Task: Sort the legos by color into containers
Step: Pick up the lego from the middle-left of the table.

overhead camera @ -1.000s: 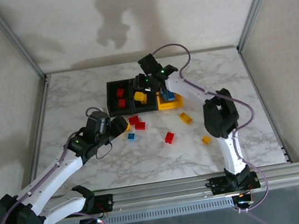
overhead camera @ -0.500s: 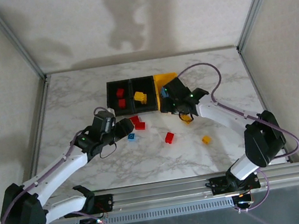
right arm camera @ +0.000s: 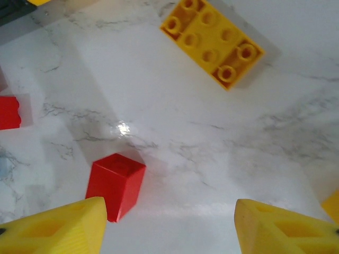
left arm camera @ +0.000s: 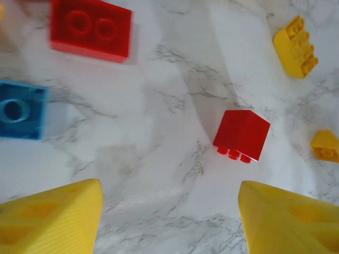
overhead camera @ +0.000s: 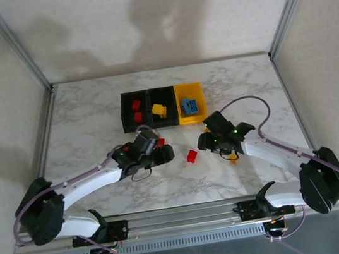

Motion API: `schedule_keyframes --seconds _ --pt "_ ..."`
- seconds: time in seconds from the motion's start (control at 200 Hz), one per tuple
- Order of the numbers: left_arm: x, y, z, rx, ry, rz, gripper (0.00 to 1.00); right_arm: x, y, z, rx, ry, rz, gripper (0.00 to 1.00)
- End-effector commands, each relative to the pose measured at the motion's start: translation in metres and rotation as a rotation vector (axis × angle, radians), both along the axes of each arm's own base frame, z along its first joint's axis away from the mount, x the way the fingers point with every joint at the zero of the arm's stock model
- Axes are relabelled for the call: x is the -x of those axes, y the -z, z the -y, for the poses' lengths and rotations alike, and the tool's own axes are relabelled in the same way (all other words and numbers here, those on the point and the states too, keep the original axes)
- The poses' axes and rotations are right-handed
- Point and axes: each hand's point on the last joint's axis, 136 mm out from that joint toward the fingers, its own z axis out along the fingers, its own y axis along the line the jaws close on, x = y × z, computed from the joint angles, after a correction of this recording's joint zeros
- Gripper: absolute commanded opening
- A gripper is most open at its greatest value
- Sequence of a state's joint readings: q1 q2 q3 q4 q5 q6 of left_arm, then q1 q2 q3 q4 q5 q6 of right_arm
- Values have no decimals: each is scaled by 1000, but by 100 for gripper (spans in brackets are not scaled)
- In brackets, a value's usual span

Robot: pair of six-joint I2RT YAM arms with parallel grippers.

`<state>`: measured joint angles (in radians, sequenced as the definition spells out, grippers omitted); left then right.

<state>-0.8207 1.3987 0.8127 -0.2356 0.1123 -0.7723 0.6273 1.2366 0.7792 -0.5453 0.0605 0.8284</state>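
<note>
Surrounding the red cube (left arm camera: 241, 135): yellow lego (left arm camera: 296, 46), blue lego (left arm camera: 20, 110), flat red lego (left arm camera: 90, 27).

Three bins are standing in a row on the table (overhead camera: 85, 120). The left black bin (overhead camera: 133, 95) is holding red bricks (overhead camera: 136, 111), the middle black bin (overhead camera: 161, 91) a yellow brick (overhead camera: 159, 110), and the yellow bin (overhead camera: 188, 87) blue bricks (overhead camera: 190, 106). Nearer the arms, the left gripper (overhead camera: 163, 155) and right gripper (overhead camera: 204, 142) are pointing inward, and a loose red brick (overhead camera: 192, 155) is lying between them.
</note>
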Motion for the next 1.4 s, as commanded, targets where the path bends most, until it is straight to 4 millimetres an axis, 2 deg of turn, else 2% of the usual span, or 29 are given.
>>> schedule_keyframes --seconds 0.0,0.15,0.245,0.396,0.506,0.666,0.861,0.906,1.066,1.152,1.397 --pt "-10 -8 32 -35 61 62 70 7 -1 30 -10 106 -1 65" --pt "-10 11 73 -143 158 51 73 13 -6 70 -14 208 27 67" --pt "-9 26 91 -209 202 31 74 17 -8 86 -10 242 43 68" --pt "-12 49 97 -332 217 7 75 23 -6 95 -13 261 45 68" --pt "-14 60 98 -378 214 1 71 24 -4 95 -24 260 44 68" --pt "-19 63 103 -383 212 10 59 22 -3 94 -34 256 48 68" --pt "-18 61 104 -381 222 15 27 19 -2 92 -37 252 45 67" --pt "-18 59 103 -379 222 18 21 18 -2 91 -41 250 45 67" --pt "-24 33 88 -355 192 51 19 11 -8 83 -80 229 63 66" --pt "-33 15 70 -334 153 69 15 3 -19 67 -149 168 103 66" --pt "-74 -31 3 -334 12 123 16 -13 -50 16 -208 -3 196 65"
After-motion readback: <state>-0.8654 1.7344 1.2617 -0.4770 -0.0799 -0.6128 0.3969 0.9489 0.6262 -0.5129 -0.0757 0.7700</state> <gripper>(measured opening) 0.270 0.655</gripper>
